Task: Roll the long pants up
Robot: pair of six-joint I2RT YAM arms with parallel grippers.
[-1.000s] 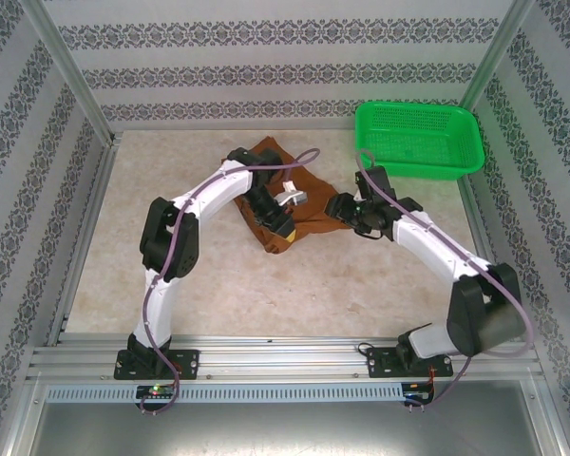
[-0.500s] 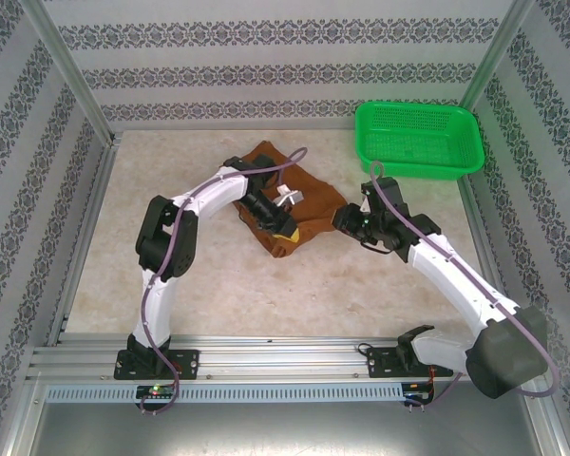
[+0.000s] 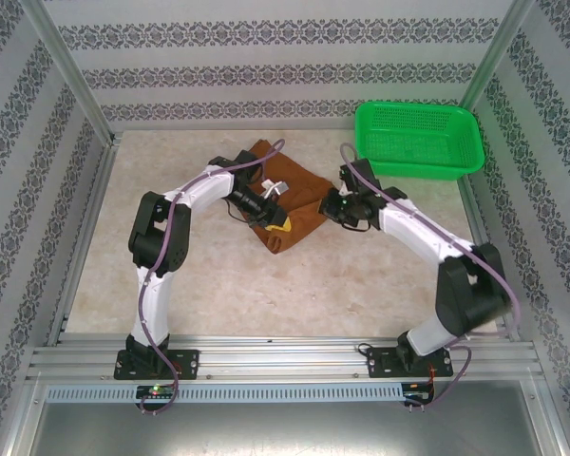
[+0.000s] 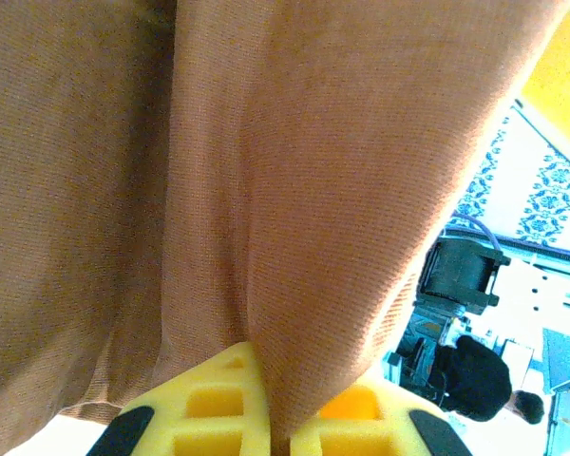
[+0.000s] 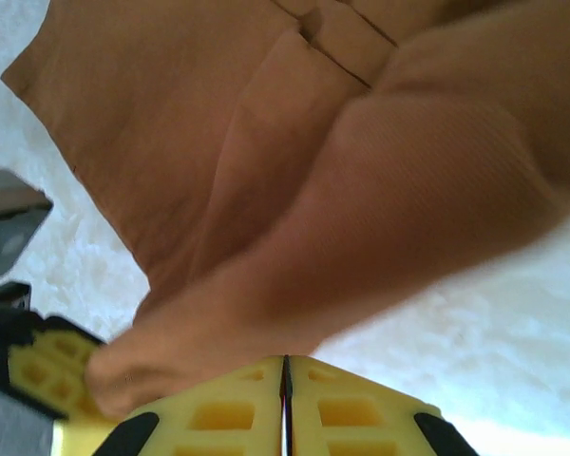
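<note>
The long pants (image 3: 302,201) lie as a rust-brown folded bundle in the middle of the table. My left gripper (image 3: 277,220) is at the bundle's near left corner. In the left wrist view it (image 4: 283,423) is shut on a fold of the pants (image 4: 266,190), which hang between its yellow pads. My right gripper (image 3: 331,205) is at the bundle's right edge. In the right wrist view its (image 5: 285,366) jaws are pressed together, with a raised, blurred fold of the pants (image 5: 361,218) running to the tips.
A green basket (image 3: 413,105) stands at the far right corner, close behind the right arm. Patterned walls and metal posts (image 3: 71,85) enclose the table. The left gripper's yellow fingers (image 5: 47,375) show at the lower left of the right wrist view.
My right gripper has closed from open and moved left, onto the pants' right edge. My left gripper drifted slightly away with its fold, and the bundle is narrower.
</note>
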